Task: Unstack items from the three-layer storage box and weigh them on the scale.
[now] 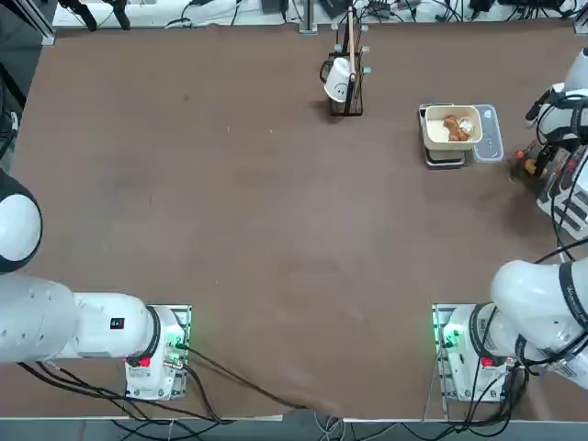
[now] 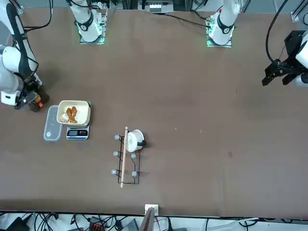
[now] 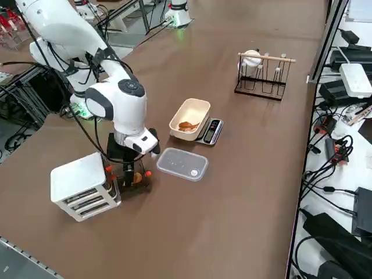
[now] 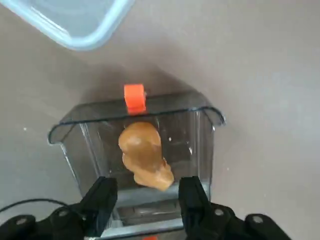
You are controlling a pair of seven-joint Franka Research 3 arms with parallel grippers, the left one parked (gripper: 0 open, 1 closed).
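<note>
Right gripper [image 4: 145,197] hangs low over a pulled-out clear drawer [image 4: 137,145] of the box [image 3: 81,186], jaws spread wide and pinching nothing, and a tan bread piece [image 4: 145,156] lies on the drawer floor just ahead of the gap between the fingertips [image 4: 102,192], with no finger touching it. Just beyond the drawer's orange tab [image 4: 134,97] sits a clear lid [image 3: 182,163] flat on the table [image 3: 244,192]; past that lid, the cream bowl [image 3: 190,118] rests on the scale [image 3: 210,131] with brown pieces [image 3: 187,125] inside, and well beyond the scale stands the wire rack [image 3: 260,77] with a white cup [image 3: 251,58].
</note>
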